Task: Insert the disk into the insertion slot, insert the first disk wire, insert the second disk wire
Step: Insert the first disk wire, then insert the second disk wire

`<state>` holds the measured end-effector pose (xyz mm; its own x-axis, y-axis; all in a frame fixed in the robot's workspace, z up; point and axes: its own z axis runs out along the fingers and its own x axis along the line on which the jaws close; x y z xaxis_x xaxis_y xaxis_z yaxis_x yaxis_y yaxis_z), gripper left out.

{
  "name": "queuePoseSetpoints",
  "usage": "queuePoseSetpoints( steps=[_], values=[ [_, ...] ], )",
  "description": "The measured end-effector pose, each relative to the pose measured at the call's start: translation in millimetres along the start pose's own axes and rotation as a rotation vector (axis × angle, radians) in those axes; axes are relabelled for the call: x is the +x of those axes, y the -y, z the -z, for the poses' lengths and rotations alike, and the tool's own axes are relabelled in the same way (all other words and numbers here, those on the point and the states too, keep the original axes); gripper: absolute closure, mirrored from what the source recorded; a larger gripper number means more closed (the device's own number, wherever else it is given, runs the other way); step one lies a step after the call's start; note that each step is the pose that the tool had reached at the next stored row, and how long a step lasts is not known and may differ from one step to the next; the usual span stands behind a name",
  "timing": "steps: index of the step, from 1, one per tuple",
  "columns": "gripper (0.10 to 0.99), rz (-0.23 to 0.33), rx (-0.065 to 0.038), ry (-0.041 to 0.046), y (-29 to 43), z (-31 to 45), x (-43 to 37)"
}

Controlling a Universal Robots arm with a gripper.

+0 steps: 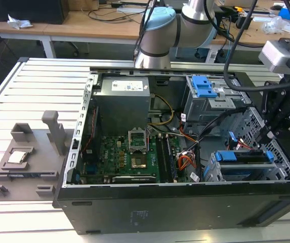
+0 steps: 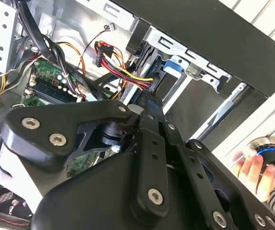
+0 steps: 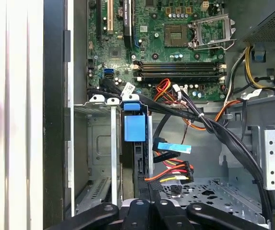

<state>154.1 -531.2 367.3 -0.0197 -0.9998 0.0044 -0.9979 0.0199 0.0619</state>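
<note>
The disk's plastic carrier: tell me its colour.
Bright blue. The disk's carrier shows best in the exterior view.

1 disk (image 1: 246,157), 1 motherboard (image 1: 127,158), 1 case (image 1: 160,212)

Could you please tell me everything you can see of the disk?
The disk is a flat, dark drive framed by a bright blue plastic carrier, with blue tabs at both ends. It lies level inside the insertion slot, the perforated silver cage on the exterior view's right, and looks seated there. The gripper hangs close above it. Its label and connector end are hidden.
</note>
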Motion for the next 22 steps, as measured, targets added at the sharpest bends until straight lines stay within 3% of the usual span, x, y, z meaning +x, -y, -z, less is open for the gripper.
queuePoseSetpoints(
  steps=[16, 22],
  values=[
    [0.980, 0.000, 0.000, -0.0001, -0.1, 0.3, 0.0],
    [0.980, 0.000, 0.000, -0.0001, -8.8, -0.3, 0.1]
  ],
)
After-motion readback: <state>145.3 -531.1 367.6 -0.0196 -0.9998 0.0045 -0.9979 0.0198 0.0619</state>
